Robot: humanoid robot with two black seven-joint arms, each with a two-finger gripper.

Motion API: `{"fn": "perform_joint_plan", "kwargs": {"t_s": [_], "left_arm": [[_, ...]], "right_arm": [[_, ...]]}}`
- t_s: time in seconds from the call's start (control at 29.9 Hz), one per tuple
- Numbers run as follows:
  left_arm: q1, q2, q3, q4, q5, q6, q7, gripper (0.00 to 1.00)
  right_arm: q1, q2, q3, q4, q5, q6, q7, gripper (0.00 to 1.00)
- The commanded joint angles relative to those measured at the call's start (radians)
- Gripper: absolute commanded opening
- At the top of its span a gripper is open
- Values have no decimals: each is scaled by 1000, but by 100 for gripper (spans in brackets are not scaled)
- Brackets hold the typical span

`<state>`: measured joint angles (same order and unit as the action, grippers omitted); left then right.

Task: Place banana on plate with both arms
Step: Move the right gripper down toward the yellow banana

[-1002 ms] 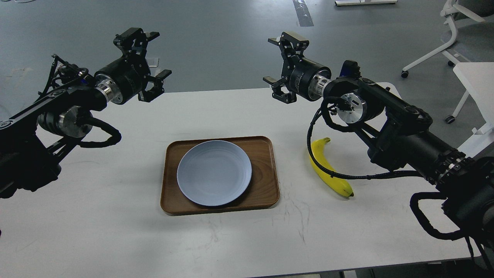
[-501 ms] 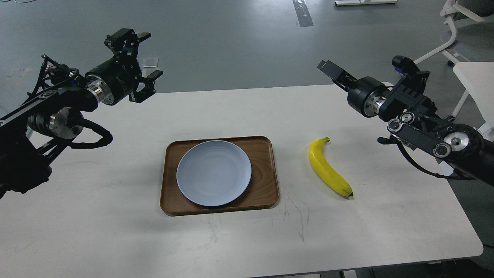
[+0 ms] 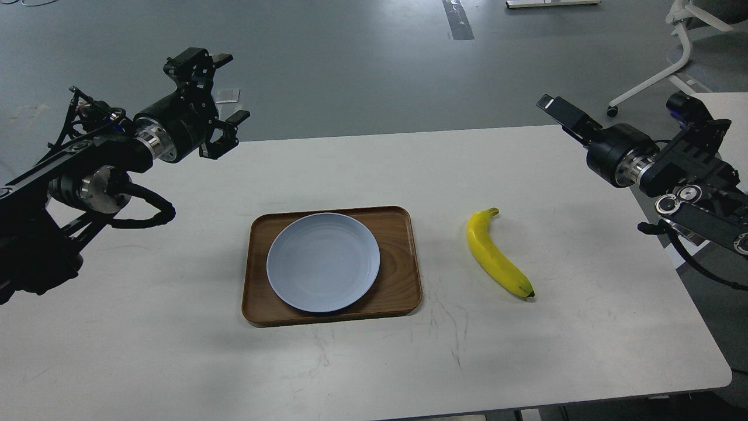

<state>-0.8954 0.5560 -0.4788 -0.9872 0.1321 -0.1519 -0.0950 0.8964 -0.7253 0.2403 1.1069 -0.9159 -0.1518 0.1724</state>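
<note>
The yellow banana (image 3: 497, 256) lies on the white table (image 3: 175, 351), right of the tray, with its stem pointing away from me. The pale blue plate (image 3: 323, 261) sits empty on the brown wooden tray (image 3: 403, 263) at the table's middle. My left gripper (image 3: 229, 88) hangs open and empty above the table's far left edge, well away from the plate. My right gripper (image 3: 554, 107) is above the far right corner, up and right of the banana. It is turned side-on, so its fingers cannot be told apart. It holds nothing.
A white office chair (image 3: 692, 35) stands on the grey floor at the back right. Another white table (image 3: 721, 111) stands behind my right arm. A strip of tape (image 3: 457, 20) lies on the floor.
My right arm has swung far to the right, away from over the banana, and its wrist has turned side-on. My left arm shifted only slightly. Banana and plate have not moved.
</note>
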Motion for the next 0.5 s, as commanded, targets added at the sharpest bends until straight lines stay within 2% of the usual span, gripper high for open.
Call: {"fn": "perform_joint_plan", "kwargs": {"t_s": [0.0, 0.07, 0.13, 0.23, 0.47], "left_arm": [[0, -1, 0, -1, 0, 2, 0, 98], [0, -1, 0, -2, 0, 2, 0, 98], [0, -1, 0, -2, 3, 2, 0, 98], [0, -1, 0, -5, 14, 2, 0, 98], [1, -2, 0, -5, 44, 3, 0, 98]], "right_arm": [[-16, 23, -56, 7, -21, -43, -4, 100], [-11, 67, -145, 10, -56, -86, -25, 100], [2, 110, -260, 5, -87, -130, -79, 100], [1, 119, -289, 13, -86, -146, -122, 100], [12, 133, -394, 91, -101, -146, -134, 100]]}}
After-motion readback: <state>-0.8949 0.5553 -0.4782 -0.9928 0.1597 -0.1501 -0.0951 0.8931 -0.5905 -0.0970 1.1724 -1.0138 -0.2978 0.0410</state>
